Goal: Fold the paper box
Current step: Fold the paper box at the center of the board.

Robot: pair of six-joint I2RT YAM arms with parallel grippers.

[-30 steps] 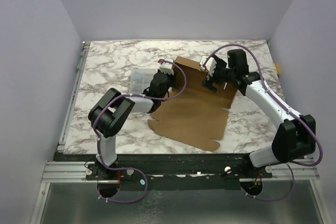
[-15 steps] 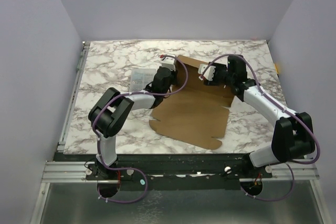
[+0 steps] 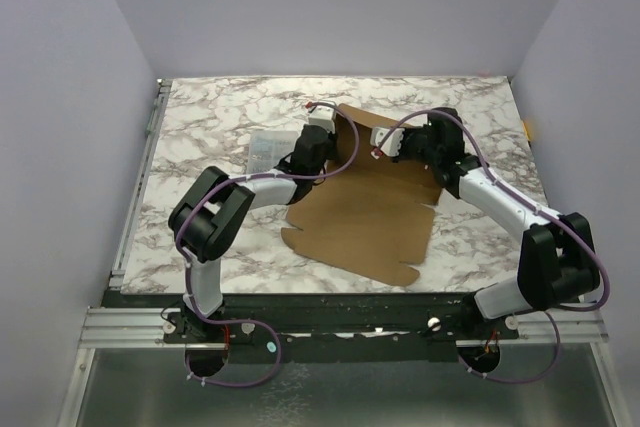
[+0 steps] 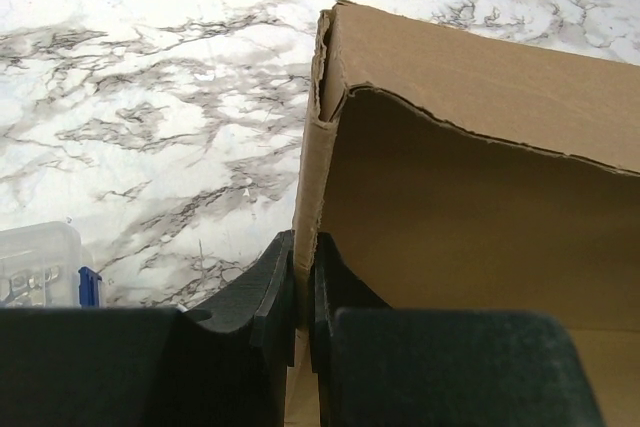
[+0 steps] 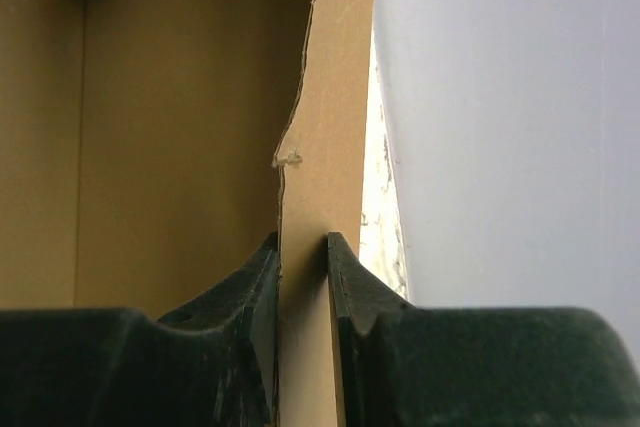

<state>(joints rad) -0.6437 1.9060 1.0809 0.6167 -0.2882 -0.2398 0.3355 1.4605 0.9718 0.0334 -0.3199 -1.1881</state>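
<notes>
**Right tool just clamped on, so both walls are held**

Our right tool was wide a second ago. Now its jaws have narrowed onto a standing cardboard panel and press it from both sides. Our left tool hasn't budged and stays pinched on the upright left wall. So the paper box, mid-table with its far flaps raised, is held at two points, and we reckon the wall fold can go ahead. Only the wrist views show the pinches. Only the top view shows the near half lying flat; the clear plastic case to the left shows in the left wrist view too.

No legible text, label, brand or number on the paper box or elsewhere.
</notes>
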